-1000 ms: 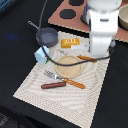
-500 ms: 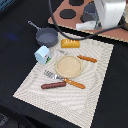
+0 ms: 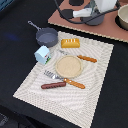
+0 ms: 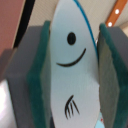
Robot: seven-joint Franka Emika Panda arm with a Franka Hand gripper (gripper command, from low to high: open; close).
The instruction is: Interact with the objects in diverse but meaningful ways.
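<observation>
The gripper (image 4: 75,75) squeezes the fish (image 4: 72,65) between both pads (held high over the mat's (image 3: 95,95) far edge); a loosened pinch could drop it.

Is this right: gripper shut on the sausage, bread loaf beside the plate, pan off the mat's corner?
Not the sausage. The wrist view shows the gripper shut on the silver fish. The sausage lies on the mat in the exterior view. The bread loaf beside the plate and the pan off the mat's corner are right.
</observation>
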